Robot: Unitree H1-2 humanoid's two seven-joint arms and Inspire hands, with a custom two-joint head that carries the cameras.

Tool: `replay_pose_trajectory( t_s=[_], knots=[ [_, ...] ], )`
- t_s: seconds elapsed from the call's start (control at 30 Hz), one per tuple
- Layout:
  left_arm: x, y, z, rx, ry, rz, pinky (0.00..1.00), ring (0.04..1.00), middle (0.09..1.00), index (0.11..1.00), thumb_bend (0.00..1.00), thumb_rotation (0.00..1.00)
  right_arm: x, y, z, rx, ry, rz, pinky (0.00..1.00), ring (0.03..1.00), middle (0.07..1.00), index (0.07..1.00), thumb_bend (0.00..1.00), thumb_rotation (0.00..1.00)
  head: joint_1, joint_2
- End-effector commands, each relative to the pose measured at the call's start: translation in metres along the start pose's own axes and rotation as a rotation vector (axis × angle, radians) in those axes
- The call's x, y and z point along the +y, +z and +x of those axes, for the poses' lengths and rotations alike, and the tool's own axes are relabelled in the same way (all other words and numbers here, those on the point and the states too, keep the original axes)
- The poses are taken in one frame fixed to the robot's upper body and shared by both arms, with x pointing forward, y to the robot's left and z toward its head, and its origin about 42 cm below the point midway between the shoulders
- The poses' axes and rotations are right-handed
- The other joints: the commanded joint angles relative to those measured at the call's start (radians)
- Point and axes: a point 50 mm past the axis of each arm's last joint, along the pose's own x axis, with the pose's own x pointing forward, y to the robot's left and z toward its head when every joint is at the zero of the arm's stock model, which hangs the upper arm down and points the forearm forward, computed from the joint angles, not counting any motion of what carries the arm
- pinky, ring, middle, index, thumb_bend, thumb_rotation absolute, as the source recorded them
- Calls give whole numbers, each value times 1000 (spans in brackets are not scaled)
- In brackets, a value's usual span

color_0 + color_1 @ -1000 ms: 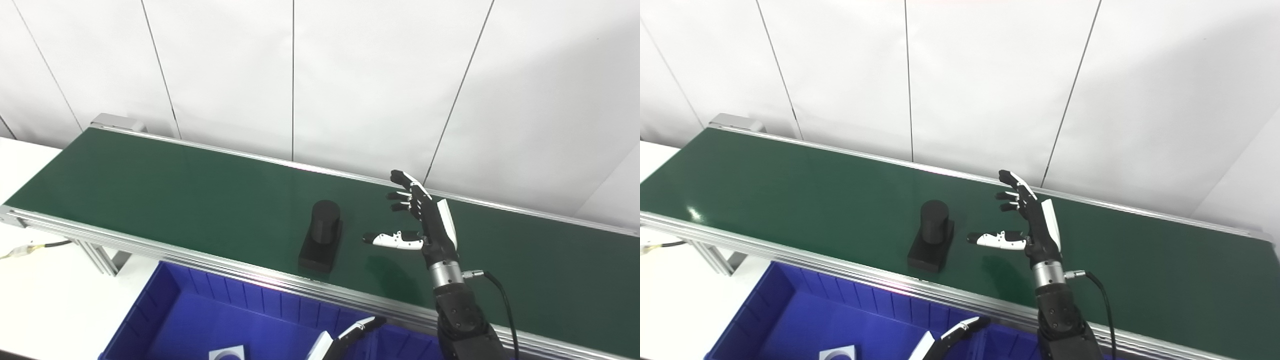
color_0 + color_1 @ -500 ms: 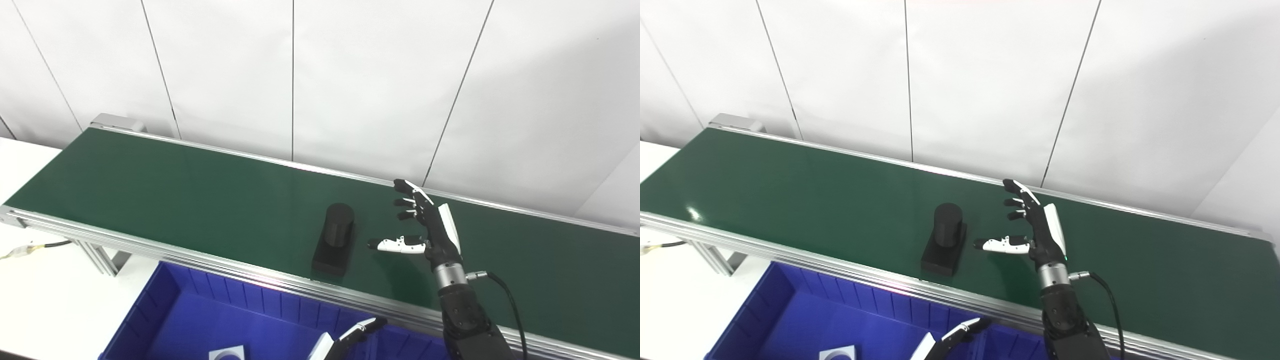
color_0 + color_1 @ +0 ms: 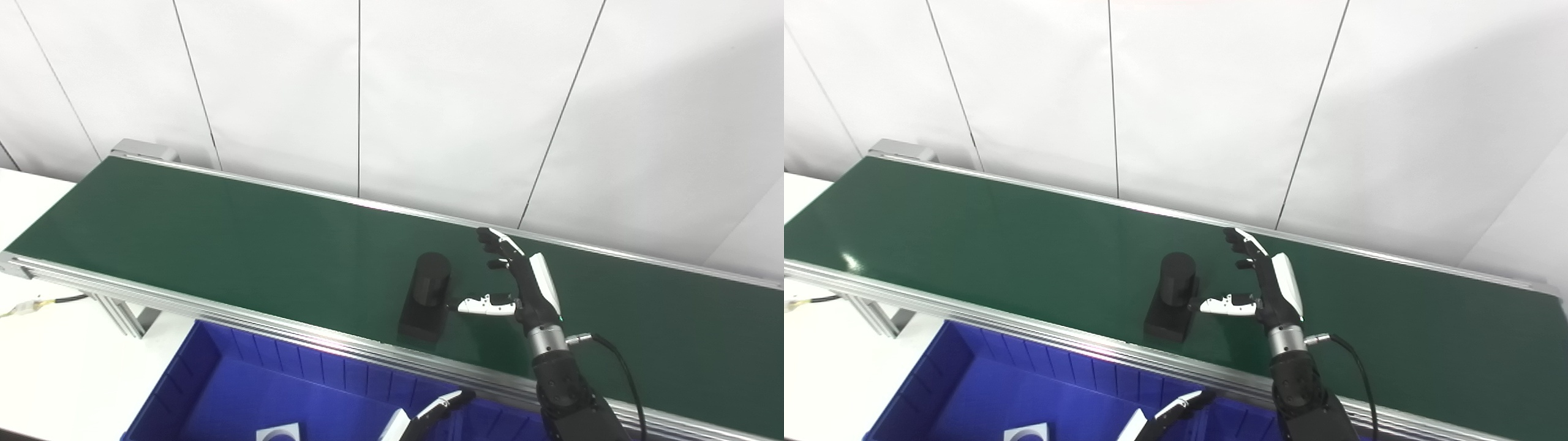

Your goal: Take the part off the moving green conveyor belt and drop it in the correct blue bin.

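Black part (image 3: 425,297) on green conveyor belt (image 3: 245,239) in left eye view, right hand (image 3: 520,282) spread wide, empty, thumb tip just beside part, contact unclear; right eye view, left hand (image 3: 1167,419) over blue bin (image 3: 986,392), cropped, grip unreadable.

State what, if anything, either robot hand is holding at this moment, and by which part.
Nothing is held. The right robot hand is open beside the black plastic part on the green conveyor belt, not gripping it. The left robot hand shows only fingertips.
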Motion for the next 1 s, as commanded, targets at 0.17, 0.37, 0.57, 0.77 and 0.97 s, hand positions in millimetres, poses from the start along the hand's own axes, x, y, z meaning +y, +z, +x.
replay_pose_trajectory(
  t_s=[0.17, 0.37, 0.57, 0.77, 0.97],
  knots=[
    [0, 12, 7, -66, 14, -26, 838, 865, 868, 855, 801, 1000, -6, 21, 18, -82, -5, 34, 709, 806, 835, 822, 960, 155, 2, 4],
    [0, 12, 7, -63, 15, -30, 843, 865, 867, 853, 800, 1000, -4, 20, 18, -80, 9, 13, 700, 777, 811, 802, 972, 163, 2, 4],
    [0, 12, 6, -69, 18, -23, 844, 862, 865, 852, 795, 1000, -2, 17, 15, -78, 24, 5, 648, 691, 745, 771, 938, 191, 2, 7],
    [1, 12, 5, -65, 16, -29, 842, 866, 869, 856, 806, 1000, 2, 13, 12, -59, 37, 3, 439, 516, 602, 658, 847, 188, 3, 10],
    [1, 12, 5, -63, 16, -32, 848, 863, 868, 856, 800, 1000, 4, 9, 11, -56, 73, -39, 352, 423, 491, 517, 577, 166, 2, 10]
  ],
)
